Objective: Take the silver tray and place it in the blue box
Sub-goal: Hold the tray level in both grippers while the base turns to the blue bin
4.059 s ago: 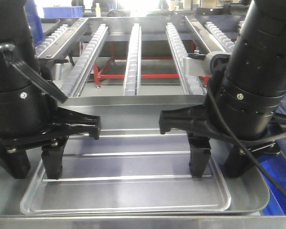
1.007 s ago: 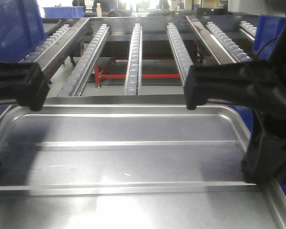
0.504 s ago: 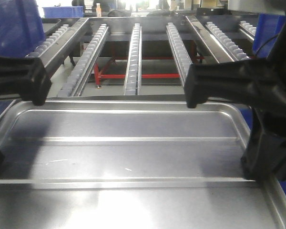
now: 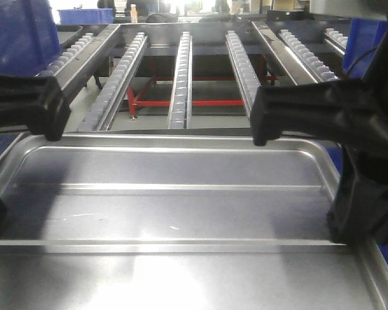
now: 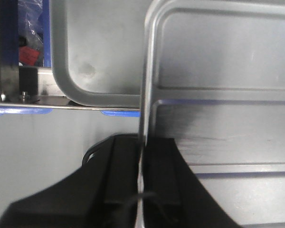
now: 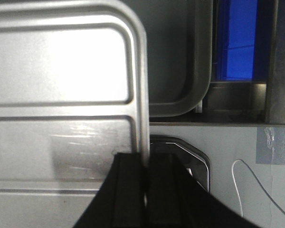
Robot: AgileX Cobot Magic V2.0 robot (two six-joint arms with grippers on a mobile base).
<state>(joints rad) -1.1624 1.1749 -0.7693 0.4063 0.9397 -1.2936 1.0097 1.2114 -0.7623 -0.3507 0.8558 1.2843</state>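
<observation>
A: Jaws first, pls?
B: The left gripper (image 5: 142,156) pinches one short-side rim of the silver tray (image 4: 174,213), with one finger inside and one outside. The right gripper (image 6: 146,166) does the same on the opp. rim.
A: And the tray?
B: It hangs level between both arms, apparently above the darker grey tray (image 5: 99,57).
A: Which step?
B: Carrying, I judge. Next, both arms must move together at equal spacing to the blue box (image 4: 13,39), then lower it in.
</observation>
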